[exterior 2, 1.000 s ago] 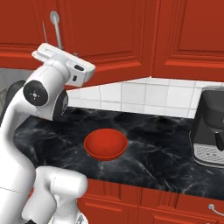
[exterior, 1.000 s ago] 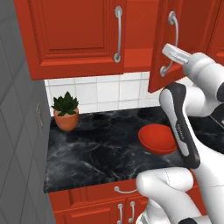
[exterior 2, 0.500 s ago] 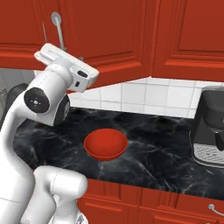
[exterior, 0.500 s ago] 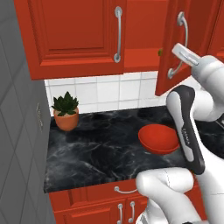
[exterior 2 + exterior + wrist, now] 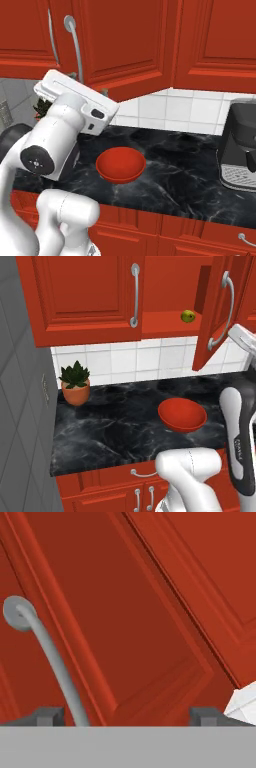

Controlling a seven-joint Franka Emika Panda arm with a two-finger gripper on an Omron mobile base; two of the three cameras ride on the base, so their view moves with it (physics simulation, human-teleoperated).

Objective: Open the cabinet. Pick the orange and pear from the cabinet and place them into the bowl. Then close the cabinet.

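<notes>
The cabinet's right door (image 5: 212, 306) stands partly swung out, while its left door (image 5: 85, 296) is flat and shut. My gripper (image 5: 125, 717) is open at the right door's lower end. The curved silver handle (image 5: 50, 657) runs down just inside one of the fingertips (image 5: 47, 714). My white hand (image 5: 75, 97) sits under that handle (image 5: 75, 45). Through the gap, the yellow-green pear (image 5: 187, 316) rests on the cabinet shelf. The orange is hidden. The red bowl (image 5: 182, 415) lies empty on the black counter, below the open door.
A terracotta pot with a green plant (image 5: 75, 387) stands at the counter's back left, beside a grey wall (image 5: 20, 406). A dark coffee machine (image 5: 239, 150) sits at the counter's right end. Red base cabinets (image 5: 100, 491) with small handles run below the counter edge.
The right door has swung further out with my hand at its handle, moving right and toward the base. The pear has come into sight inside the cabinet.
</notes>
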